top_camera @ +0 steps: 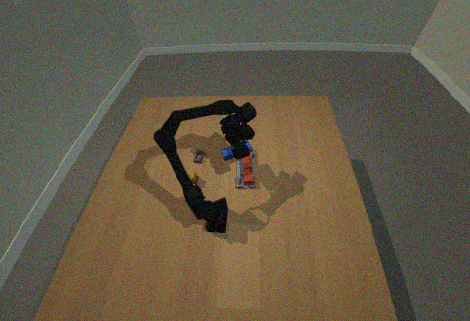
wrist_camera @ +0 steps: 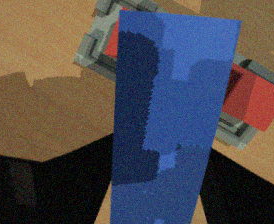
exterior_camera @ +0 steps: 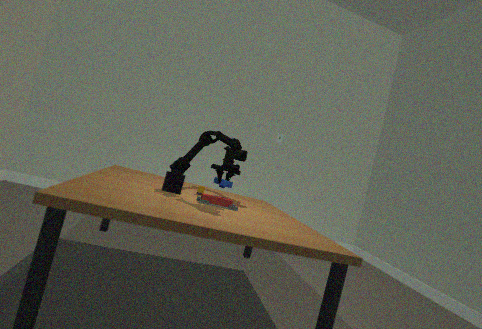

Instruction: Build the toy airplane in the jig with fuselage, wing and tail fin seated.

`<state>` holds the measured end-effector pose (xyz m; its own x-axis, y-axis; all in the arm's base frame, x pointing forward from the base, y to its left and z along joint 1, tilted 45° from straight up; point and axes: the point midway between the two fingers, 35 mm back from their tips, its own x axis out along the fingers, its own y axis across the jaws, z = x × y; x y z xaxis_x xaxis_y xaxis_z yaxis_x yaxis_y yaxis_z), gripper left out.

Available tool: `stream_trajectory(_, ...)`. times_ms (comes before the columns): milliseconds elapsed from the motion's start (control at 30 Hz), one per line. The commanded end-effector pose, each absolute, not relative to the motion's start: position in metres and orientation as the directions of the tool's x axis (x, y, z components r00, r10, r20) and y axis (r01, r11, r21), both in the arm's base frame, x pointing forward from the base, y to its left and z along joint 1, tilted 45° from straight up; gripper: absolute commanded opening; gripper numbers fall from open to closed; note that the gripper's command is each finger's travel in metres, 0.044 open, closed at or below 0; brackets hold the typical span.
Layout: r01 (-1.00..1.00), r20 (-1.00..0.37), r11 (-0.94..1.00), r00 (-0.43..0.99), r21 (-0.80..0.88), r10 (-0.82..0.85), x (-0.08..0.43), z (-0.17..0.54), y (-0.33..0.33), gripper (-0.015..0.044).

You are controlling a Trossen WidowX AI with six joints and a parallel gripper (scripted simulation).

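The red fuselage (top_camera: 248, 170) (exterior_camera: 217, 200) (wrist_camera: 269, 103) lies lengthwise in the grey jig (top_camera: 238, 180) (wrist_camera: 87, 49) and looks level. My gripper (top_camera: 239, 150) (exterior_camera: 224, 181) (wrist_camera: 157, 143) is shut on the blue wing (top_camera: 227, 154) (exterior_camera: 228, 184) (wrist_camera: 188, 110). It holds the wing in the air over the far end of the fuselage; a gap shows below the wing in the exterior view. In the wrist view the wing crosses the fuselage at a slant and hides its middle and socket. The yellow tail fin (top_camera: 193, 177) (exterior_camera: 201, 189) stands apart, between the jig and the arm.
A small dark grey holder (top_camera: 198, 157) without a part in it is on the wooden table (top_camera: 302, 221) (exterior_camera: 125, 202), left of the jig. The arm's base (top_camera: 216, 216) (exterior_camera: 173, 182) stands nearer the camera in the top view.
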<state>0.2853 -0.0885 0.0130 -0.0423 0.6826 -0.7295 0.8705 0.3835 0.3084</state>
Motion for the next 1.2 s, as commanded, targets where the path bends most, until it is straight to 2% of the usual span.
stream_trajectory(0,0.902,-0.730,0.341,-0.045,0.264,0.682,0.278,0.002,-0.096,0.0000)
stream_trajectory(633,0.986,-0.717,0.146,-0.045,0.080,0.696,0.246,-0.038,-0.117,0.0000)
stream_trajectory(867,0.986,-0.717,0.146,-0.045,0.080,0.696,0.246,-0.038,-0.117,0.0184)
stream_trajectory(1167,0.986,-0.717,0.146,-0.045,0.080,0.696,0.246,-0.038,-0.117,0.0195)
